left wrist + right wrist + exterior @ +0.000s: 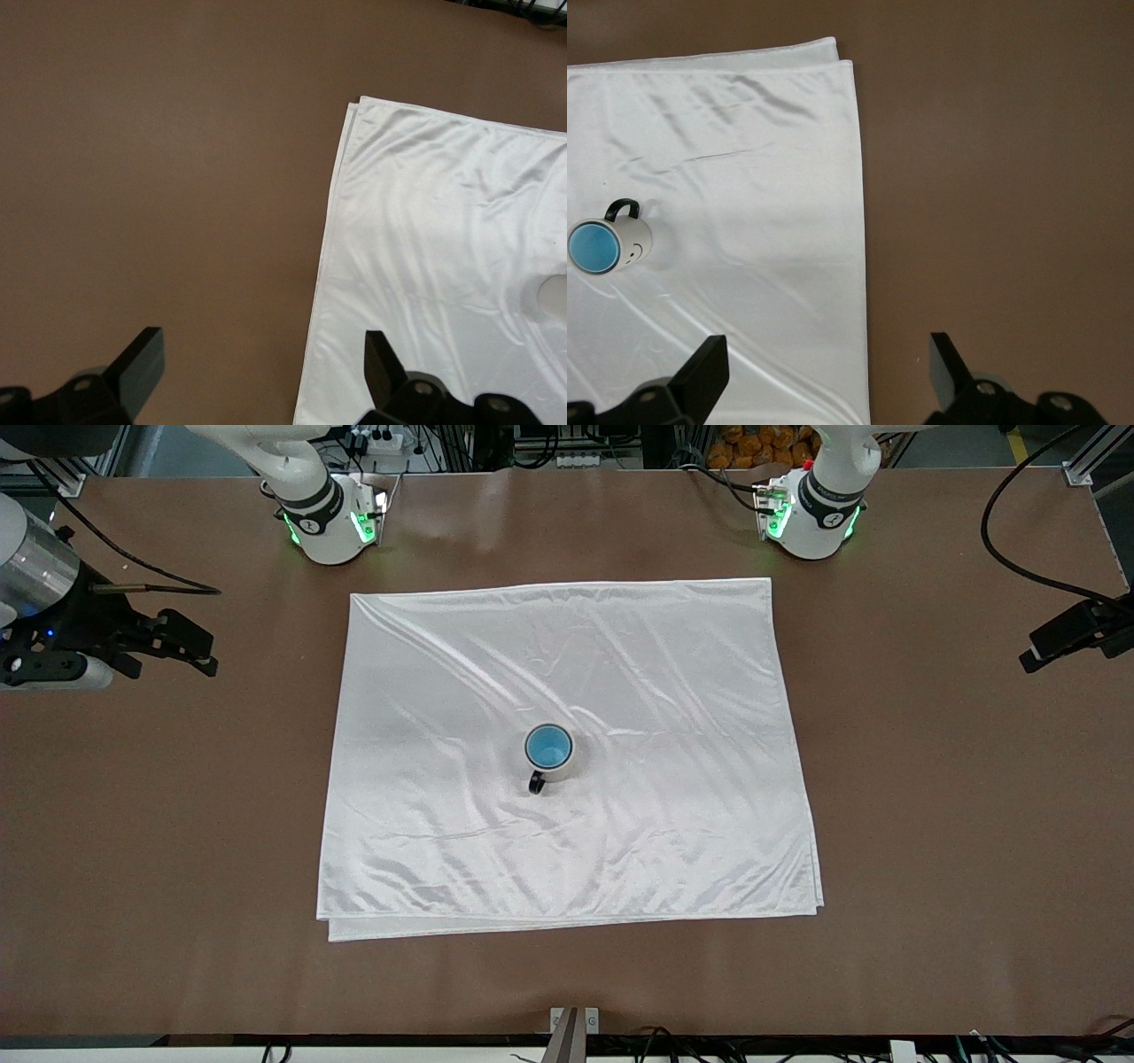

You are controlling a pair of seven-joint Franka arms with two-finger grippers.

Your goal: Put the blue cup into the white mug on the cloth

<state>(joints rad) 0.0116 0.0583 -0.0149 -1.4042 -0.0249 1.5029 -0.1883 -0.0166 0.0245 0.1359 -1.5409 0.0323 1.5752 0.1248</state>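
Blue cup (548, 745) sits inside white mug (551, 757) at frame centre on cloth (691, 691), so task looks done w/ nothing left; right gripper (190, 646) upper-left edge, left gripper (261, 363) upper-right, both fingers apart, waiting.

blue cup (548, 746) body hidden inside white mug (562, 769)

1. Both arms are glossy white with black bands and green lights at their bases, beside the cloth (567, 753).
2. Right gripper (190, 642) is black, with a silver wrist section.
3. Left gripper (1063, 638) is black; black cable trails nearby.
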